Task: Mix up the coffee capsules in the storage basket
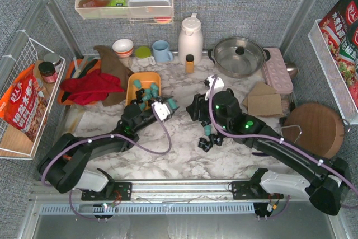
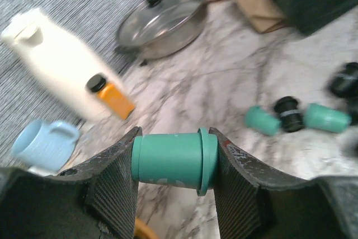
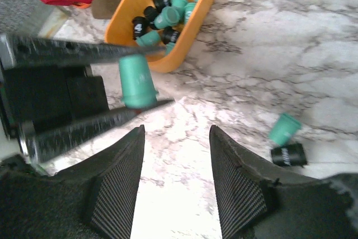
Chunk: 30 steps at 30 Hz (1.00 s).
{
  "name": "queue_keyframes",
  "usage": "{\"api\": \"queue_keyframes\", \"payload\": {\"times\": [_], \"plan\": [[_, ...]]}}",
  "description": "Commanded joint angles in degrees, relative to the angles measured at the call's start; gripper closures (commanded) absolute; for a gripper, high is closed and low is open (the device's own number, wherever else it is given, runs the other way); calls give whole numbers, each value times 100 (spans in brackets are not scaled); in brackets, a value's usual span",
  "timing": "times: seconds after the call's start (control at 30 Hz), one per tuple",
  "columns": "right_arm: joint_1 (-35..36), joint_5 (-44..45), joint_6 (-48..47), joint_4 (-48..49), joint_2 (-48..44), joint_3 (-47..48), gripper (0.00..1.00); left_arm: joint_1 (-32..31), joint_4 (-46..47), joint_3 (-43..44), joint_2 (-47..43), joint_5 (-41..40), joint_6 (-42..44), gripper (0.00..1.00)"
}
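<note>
- Top view: the left gripper (image 1: 168, 107) hangs just beside the near end of the orange storage basket (image 1: 130, 87), clenched on one teal capsule (image 1: 173, 104). Teal and black coffee capsules (image 1: 146, 90) lie in the basket. Loose capsules (image 1: 207, 137) sit on the marble tabletop (image 1: 184, 160), well apart from it.
- Left wrist view: the teal capsule lies crosswise between both pads, firmly pinched, above the marble.
- Right wrist view: the right gripper (image 3: 176, 174) stands released and empty over bare marble, two loose capsules off to one side.
- Step in hand, by appearances: ferrying one pod to the basket. The next move calls for clearing the rim, then letting go among the mixed pods.
</note>
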Motion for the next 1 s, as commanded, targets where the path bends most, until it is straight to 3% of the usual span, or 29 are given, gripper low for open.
{"api": "queue_keyframes", "payload": {"times": [0.0,0.33,0.73,0.9,0.97], "plan": [[-28,549,-413,-715,-227,78,44,356,-150,271,246,-940,-496,62],[-204,893,-585,-730,-731,-437,34,1566,-613,901,958,-1882,-1675,64],[-487,882,-647,-708,-122,-370,31,2304,-2224,2216,1846,-991,-2650,64],[-502,743,-369,-502,240,-439,31,2396,-2253,2267,1945,-932,-2803,48],[-506,669,-312,-480,386,-420,31,2414,-2249,2270,1980,-963,-2815,35]]}}
